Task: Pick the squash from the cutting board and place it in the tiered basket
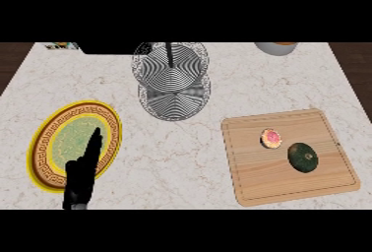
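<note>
The pale marbled tabletop [276, 83] runs out to slanting edges at the left and right, with dark brown beyond them at the upper corners. The wooden cutting board [254, 182] lies at the right, slightly turned, its far right corner near the tabletop's right edge. On it the dark green squash [303, 157] sits right of the middle, with bare wood below and to its left. A small round pink item [271, 138] lies just beside the squash, up and to its left, the two apart by a narrow gap. The wire tiered basket [185, 69] stands at the far middle, one round tier above the other on a dark centre post; a narrow strip of bare tabletop separates it from the board. A pale bowl [276, 47] is cut off by the far edge to the basket's right, and a dark box [109, 47] to its left. The left hand [81, 172] rests at the lower left over a yellow patterned plate [54, 128], its fingers [94, 140] straight and released, holding nothing, well apart from the board
</note>
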You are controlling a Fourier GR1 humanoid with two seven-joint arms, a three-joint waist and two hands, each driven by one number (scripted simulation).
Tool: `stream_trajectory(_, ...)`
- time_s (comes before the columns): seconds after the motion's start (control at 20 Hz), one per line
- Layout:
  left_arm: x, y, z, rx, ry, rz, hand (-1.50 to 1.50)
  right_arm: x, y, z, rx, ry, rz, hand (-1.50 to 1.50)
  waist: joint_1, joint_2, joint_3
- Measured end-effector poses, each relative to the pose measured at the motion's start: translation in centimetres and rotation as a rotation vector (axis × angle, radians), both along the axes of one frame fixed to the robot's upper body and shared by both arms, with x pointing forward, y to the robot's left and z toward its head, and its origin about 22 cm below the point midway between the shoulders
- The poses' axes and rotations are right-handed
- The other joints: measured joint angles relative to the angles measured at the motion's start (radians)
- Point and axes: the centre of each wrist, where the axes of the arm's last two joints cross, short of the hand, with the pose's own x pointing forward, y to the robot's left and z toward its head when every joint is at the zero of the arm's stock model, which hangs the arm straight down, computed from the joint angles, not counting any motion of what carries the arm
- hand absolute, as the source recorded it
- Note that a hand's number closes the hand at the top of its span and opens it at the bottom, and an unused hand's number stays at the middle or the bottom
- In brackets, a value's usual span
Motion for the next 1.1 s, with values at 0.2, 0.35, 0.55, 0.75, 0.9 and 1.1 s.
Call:
stream_trajectory(0.2,0.3,-0.3,0.1,-0.002,-0.001,-0.011,0.0,0.3,1.9,1.9,-0.107,0.151,-0.026,-1.5,0.011,0.002,0.0)
stream_trajectory(0.35,0.2,-0.5,0.1,0.001,0.0,-0.021,0.0,1.7,3.7,2.8,-0.15,0.198,-0.068,-1.5,0.018,0.001,0.002)
stream_trajectory(0.55,0.0,-0.9,0.3,-0.009,0.006,-0.017,0.0,3.6,6.1,2.7,-0.201,0.267,-0.094,-1.5,0.019,-0.001,0.003)
stream_trajectory(0.75,0.3,-0.5,0.3,-0.004,0.011,-0.019,0.0,5.7,8.9,1.8,-0.265,0.305,-0.087,-1.5,0.019,-0.002,0.004)
stream_trajectory(0.9,0.1,-0.5,0.3,-0.009,0.008,-0.014,0.0,6.8,9.5,1.4,-0.307,0.364,-0.084,-1.5,0.016,-0.003,0.005)
stream_trajectory(1.1,0.0,-0.5,-0.2,-0.009,0.006,-0.018,0.0,8.2,10.4,-0.1,-0.333,0.449,-0.075,-1.5,0.013,-0.004,0.006)
